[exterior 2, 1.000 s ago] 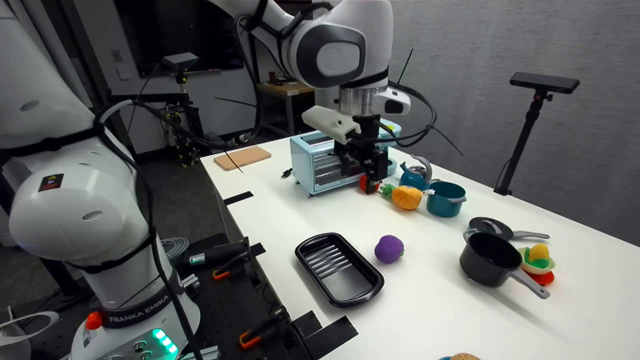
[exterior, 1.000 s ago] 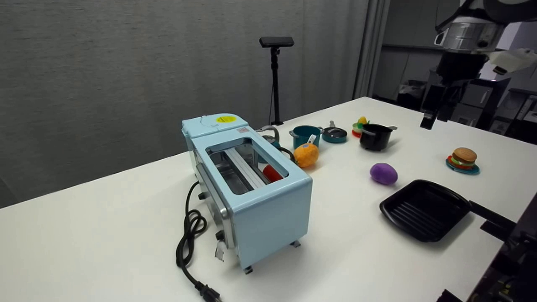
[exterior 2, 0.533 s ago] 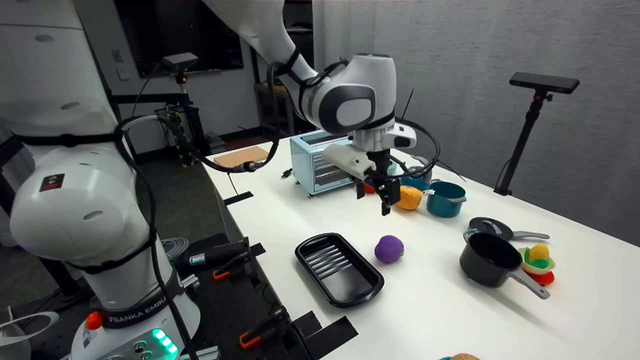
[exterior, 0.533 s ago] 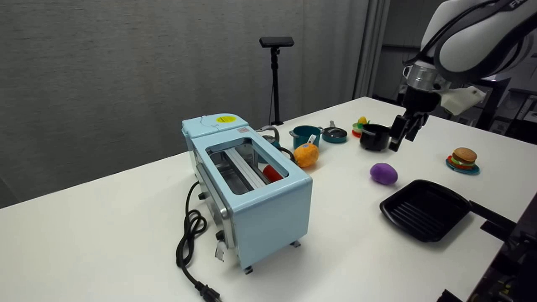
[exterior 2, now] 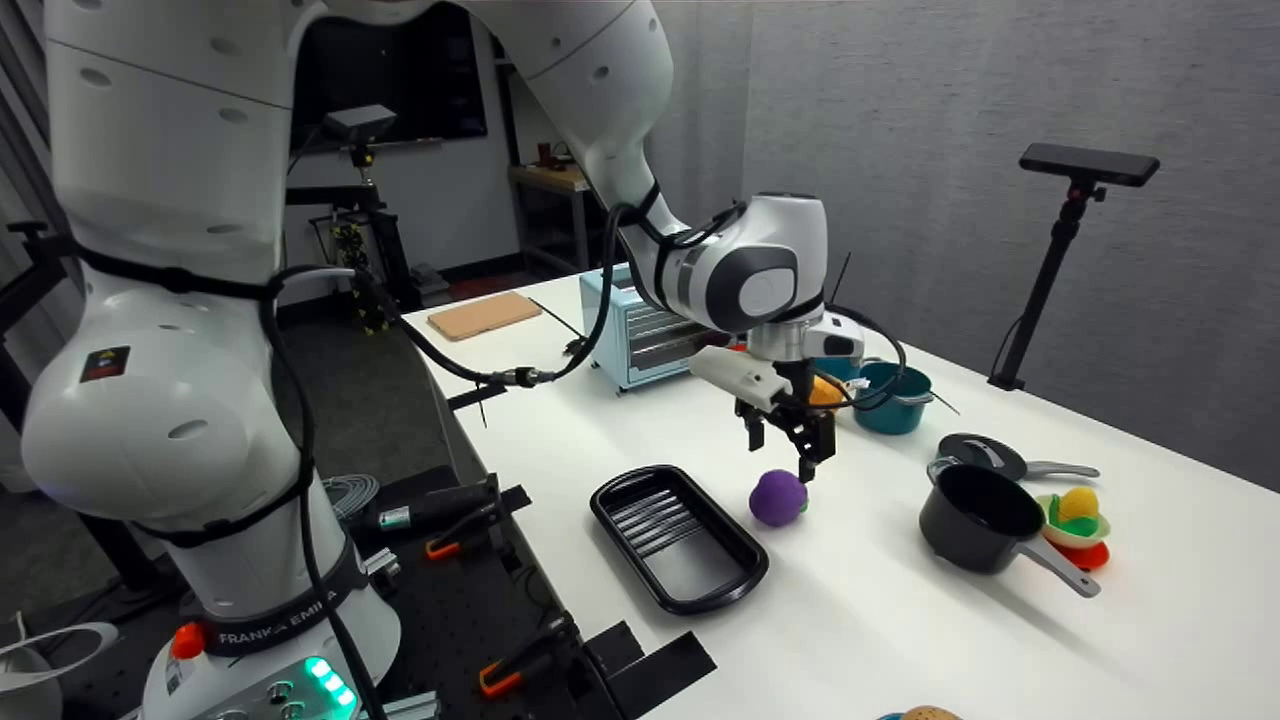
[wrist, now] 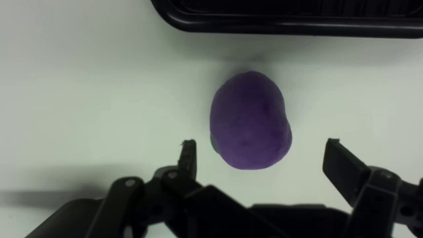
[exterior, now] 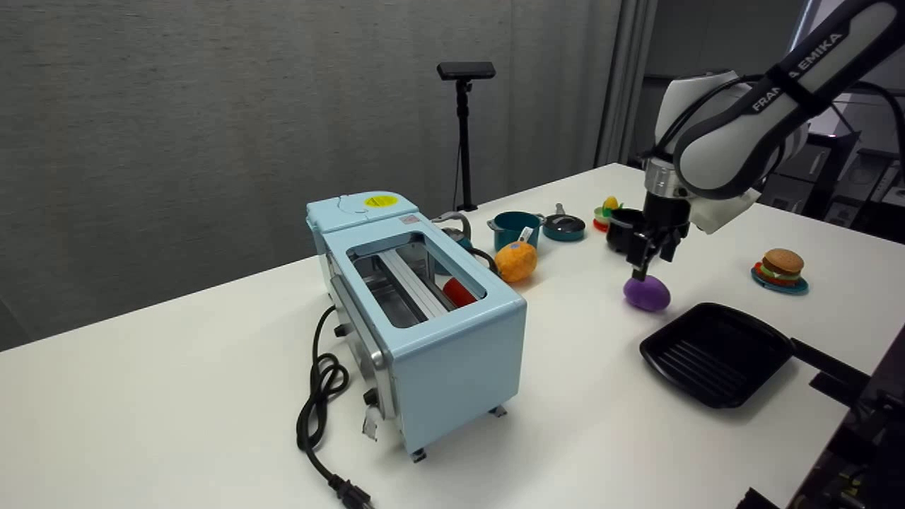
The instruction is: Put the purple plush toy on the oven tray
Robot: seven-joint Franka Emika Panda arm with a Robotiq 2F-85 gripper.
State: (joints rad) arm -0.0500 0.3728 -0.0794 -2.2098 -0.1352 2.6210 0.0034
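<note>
The purple plush toy (exterior: 647, 294) lies on the white table beside the oven tray, and it also shows in an exterior view (exterior 2: 777, 499) and in the wrist view (wrist: 249, 122). The oven tray (exterior: 720, 357) is black with a ribbed floor and nothing in it; it also shows in an exterior view (exterior 2: 702, 568), and its rim crosses the top of the wrist view (wrist: 290, 27). My gripper (wrist: 261, 140) is open and empty. It hangs just above the toy in both exterior views (exterior: 653, 266) (exterior 2: 780, 460). In the wrist view the toy shows between and slightly beyond the fingertips.
A light-blue toaster oven (exterior: 459, 375) stands on the table. A black pot (exterior 2: 980, 520) and a teal pot (exterior 2: 893, 400) stand farther off. An orange plush toy (exterior: 516, 261) and a burger-like toy (exterior: 782, 265) lie around. Clamps (exterior 2: 530, 655) sit at the table edge.
My gripper has come down and across from high above the table to just over the purple toy. The toy and the tray have not moved.
</note>
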